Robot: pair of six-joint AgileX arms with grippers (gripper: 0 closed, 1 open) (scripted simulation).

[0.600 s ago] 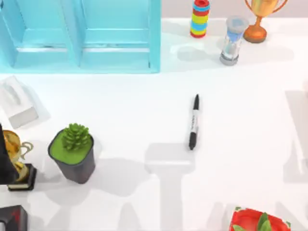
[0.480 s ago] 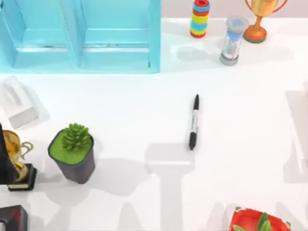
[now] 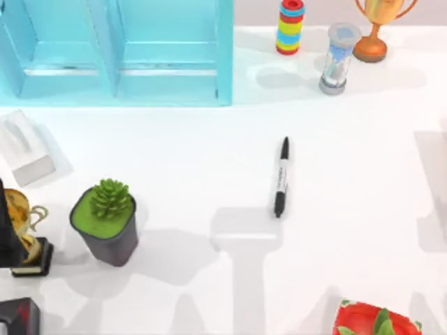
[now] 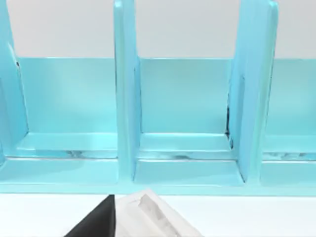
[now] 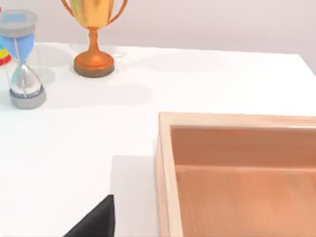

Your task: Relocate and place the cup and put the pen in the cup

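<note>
White worktop (image 3: 174, 160): pen (image 3: 281, 177) lies flat near centre, well apart from plant pot (image 3: 106, 222) at left. Blue shelf (image 3: 119, 49) along back. Wooden tray (image 5: 237, 173) in right wrist view. Either tool's state: cannot tell.

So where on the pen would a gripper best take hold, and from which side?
Probably at mid-barrel, near the white label band, coming straight down from above. The pen lies flat on the white table, running nearly front to back, with bare surface on both long sides, so fingers could close across its narrow width.
</note>
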